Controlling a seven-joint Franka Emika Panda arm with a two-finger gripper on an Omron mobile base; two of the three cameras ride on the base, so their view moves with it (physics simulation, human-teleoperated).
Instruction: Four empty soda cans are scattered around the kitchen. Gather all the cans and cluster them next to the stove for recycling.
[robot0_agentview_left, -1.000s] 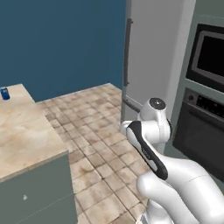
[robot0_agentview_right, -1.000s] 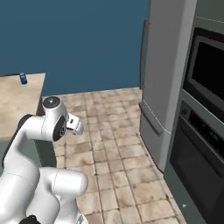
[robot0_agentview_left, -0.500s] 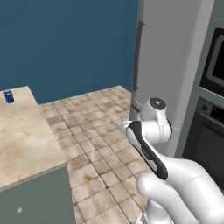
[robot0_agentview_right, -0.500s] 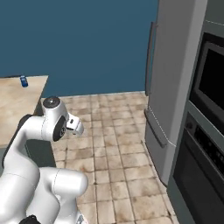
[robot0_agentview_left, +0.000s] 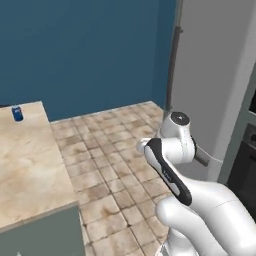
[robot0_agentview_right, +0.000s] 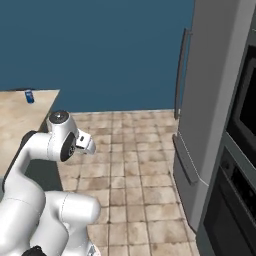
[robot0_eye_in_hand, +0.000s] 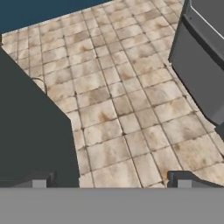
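Blue soda can (robot0_agentview_left: 17, 113) stands far on the beige counter (robot0_agentview_left: 30, 165), so I drive closer first, with my empty gripper (robot0_eye_in_hand: 112, 180) wide open.

A beige stone counter (robot0_agentview_left: 30, 165) fills the lower left, tan tiled floor (robot0_agentview_left: 110, 150) the centre, a grey fridge (robot0_agentview_left: 210, 75) the right, a blue wall (robot0_agentview_left: 80, 50) behind.

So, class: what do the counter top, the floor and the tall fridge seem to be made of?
Counter top: beige mottled veining, likely polished stone.
Floor: square tan tiles with grout lines, probably ceramic or stone.
Fridge: flat grey faces and a long bar handle, seemingly brushed metal.
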